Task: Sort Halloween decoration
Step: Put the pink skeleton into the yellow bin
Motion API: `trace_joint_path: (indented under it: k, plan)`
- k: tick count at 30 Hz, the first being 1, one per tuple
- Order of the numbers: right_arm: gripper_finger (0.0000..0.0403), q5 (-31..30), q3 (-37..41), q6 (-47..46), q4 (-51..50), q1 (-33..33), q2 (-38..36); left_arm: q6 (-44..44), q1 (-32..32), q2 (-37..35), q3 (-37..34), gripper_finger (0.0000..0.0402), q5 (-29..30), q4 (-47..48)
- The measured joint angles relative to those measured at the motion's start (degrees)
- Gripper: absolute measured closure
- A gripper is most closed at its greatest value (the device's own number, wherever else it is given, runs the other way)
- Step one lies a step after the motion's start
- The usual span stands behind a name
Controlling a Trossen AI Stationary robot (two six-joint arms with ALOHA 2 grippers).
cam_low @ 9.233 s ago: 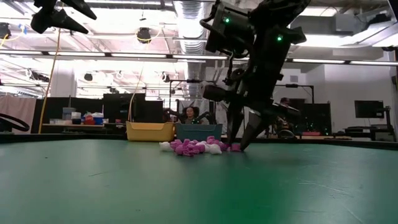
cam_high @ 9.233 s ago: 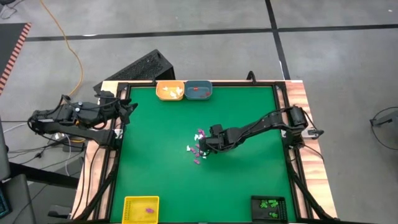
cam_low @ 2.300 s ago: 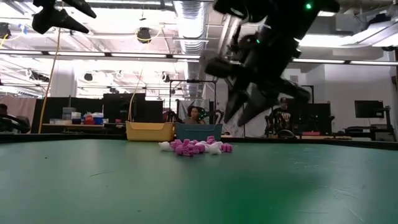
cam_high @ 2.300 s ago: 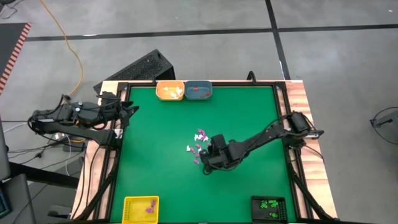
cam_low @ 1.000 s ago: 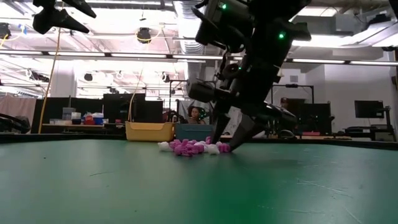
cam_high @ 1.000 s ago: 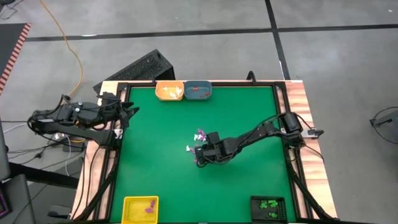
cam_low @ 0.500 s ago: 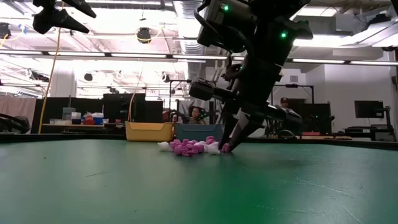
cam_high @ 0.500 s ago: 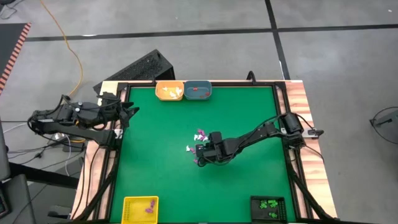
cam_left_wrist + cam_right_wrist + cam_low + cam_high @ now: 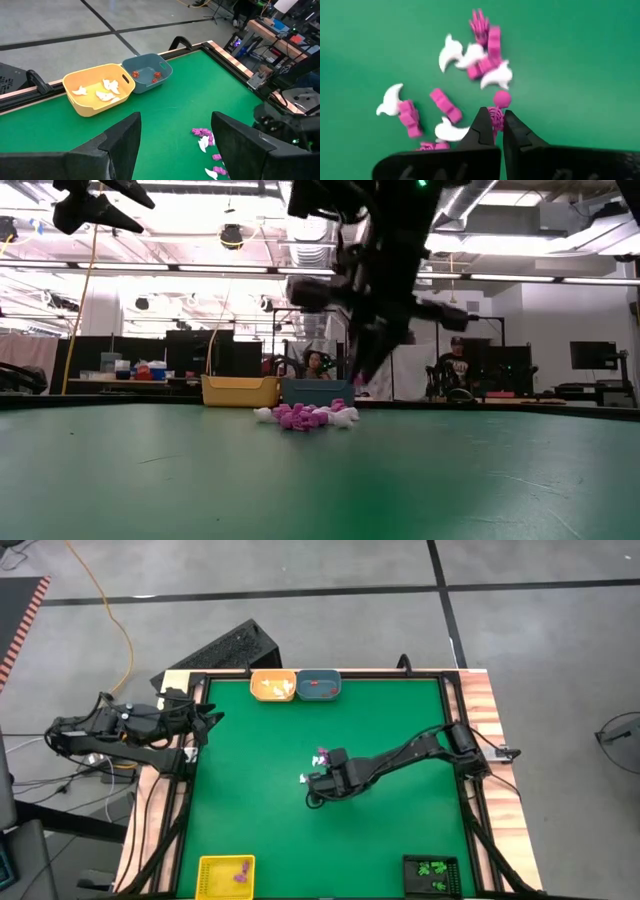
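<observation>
While its two dark fingers are pinched almost together, the right gripper (image 9: 494, 121) grips a tiny purple plastic skeleton-like trinket (image 9: 497, 111) between the tips, the round head of the piece poking out just beyond them. It hangs above the loose heap of small purple and white plastic Halloween trinkets (image 9: 451, 85) lying near the middle of the green table (image 9: 250, 740); seen level across the table, the gripper (image 9: 362, 375) is raised off the surface, above the heap (image 9: 305, 416). From above, the right arm (image 9: 400, 755) reaches in from the table's right edge, stretched low and long toward the centre, its wrist bent down at the pile. The left gripper (image 9: 172, 140) waits with its fingers spread wide and nothing between them, its arm (image 9: 120, 727) folded over the table's left edge, well apart from the heap. At the far edge stand a yellow-orange plastic tray (image 9: 272, 686) with white pieces and, touching it, a blue-grey plastic tray (image 9: 319, 685) with orange-red ones. At the near edge sit a yellow tray (image 9: 226, 875) holding purple pieces and a black tray (image 9: 433, 873) holding green ones.
</observation>
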State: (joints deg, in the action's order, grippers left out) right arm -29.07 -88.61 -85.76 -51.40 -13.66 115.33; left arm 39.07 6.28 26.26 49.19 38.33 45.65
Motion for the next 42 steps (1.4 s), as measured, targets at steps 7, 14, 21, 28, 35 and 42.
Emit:
trace_joint_path:
  k: [7, 14, 21, 28, 35, 42]
  plan:
    - [0.0395, -1.37, -5.47, 10.29, 4.01, 0.36, -0.13, 0.63, -0.01, 0.00, 0.00, 0.0170, -0.64, -0.02]
    - [0.0395, -1.09, -6.00, 25.55, 24.31, 0.34, 0.12, 0.65, 0.00, 0.00, 0.00, 0.0170, -3.76, -0.09]
    - [0.0395, -0.68, -6.01, 36.18, 37.50, 0.30, 1.22, 0.77, 0.00, 0.00, 0.00, 0.0170, -8.09, -0.09]
    - [0.0395, 4.41, -6.07, 47.85, 51.35, -0.17, 3.24, 1.12, -0.02, 0.00, 0.00, 0.0170, -10.40, -0.09]
    - [0.0395, 9.58, -9.60, 57.82, 54.80, -0.97, 6.08, 1.27, -0.01, -0.02, 0.00, 0.0170, -11.62, -0.11]
    - [0.0395, 23.02, -14.54, 66.81, 61.07, -0.97, 11.12, 1.27, -0.02, -0.02, 0.00, 0.0170, -11.63, -0.11]
